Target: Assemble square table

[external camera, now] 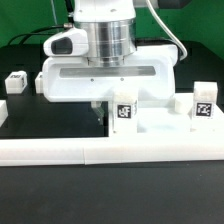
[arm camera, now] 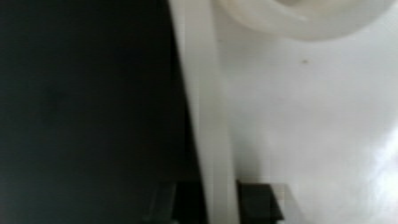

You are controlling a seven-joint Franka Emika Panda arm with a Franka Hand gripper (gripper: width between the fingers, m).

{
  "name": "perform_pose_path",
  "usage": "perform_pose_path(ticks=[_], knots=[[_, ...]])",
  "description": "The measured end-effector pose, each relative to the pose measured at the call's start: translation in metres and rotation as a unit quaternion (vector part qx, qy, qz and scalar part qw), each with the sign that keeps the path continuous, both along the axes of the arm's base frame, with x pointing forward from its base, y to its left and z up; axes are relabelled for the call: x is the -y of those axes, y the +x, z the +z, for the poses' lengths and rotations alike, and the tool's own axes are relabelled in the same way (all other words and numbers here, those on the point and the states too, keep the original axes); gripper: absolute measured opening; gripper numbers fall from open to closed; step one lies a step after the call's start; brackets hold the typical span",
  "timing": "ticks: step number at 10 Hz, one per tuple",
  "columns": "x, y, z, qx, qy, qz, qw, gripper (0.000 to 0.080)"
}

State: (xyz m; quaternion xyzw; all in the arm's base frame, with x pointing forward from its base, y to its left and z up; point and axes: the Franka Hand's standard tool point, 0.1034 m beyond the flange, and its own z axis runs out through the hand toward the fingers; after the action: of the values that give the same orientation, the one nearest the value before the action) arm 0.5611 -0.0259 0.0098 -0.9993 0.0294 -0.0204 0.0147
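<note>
The square table slab (external camera: pixel 105 80) lies flat on the dark table under the arm. My gripper (external camera: pixel 101 111) reaches down at the slab's left edge. In the wrist view the slab's raised rim (arm camera: pixel 210 120) runs between my two dark fingers (arm camera: pixel 263 203), which sit against both its sides, so the gripper (arm camera: pixel 221 205) is shut on the rim. A round boss (arm camera: pixel 276 20) shows on the slab's face. Tagged white leg blocks stand at the exterior view's left (external camera: pixel 15 82), by the gripper (external camera: pixel 123 112) and at the right (external camera: pixel 203 103).
The long low white border wall (external camera: pixel 110 152) runs across the front, close to the slab and the nearer leg blocks. A black cable (external camera: pixel 180 45) hangs from the arm at the exterior view's left. Green surface shows at the far back.
</note>
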Motion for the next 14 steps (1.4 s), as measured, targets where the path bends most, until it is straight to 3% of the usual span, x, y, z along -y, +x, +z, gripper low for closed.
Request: perform_pose_path(ticks=[2, 3, 5, 8, 10, 12, 13, 14], knots=[[0.017, -0.020, -0.001, -0.008, 0.001, 0.026, 1.000, 0.0060], [0.026, -0.020, -0.002, 0.013, -0.017, 0.091, 0.996, 0.0059], [0.027, -0.021, -0.002, 0.011, -0.024, 0.145, 0.989, 0.0056], [0.026, -0.010, 0.002, 0.026, -0.063, 0.335, 0.940, 0.0056], [0.031, -0.011, 0.001, 0.022, -0.066, 0.362, 0.930, 0.0057], [0.033, -0.010, 0.001, 0.016, -0.077, 0.448, 0.891, 0.0057], [0.022, -0.001, 0.002, 0.018, -0.087, 0.496, 0.864, 0.0057], [0.008, 0.009, 0.003, 0.022, -0.099, 0.565, 0.819, 0.0058]])
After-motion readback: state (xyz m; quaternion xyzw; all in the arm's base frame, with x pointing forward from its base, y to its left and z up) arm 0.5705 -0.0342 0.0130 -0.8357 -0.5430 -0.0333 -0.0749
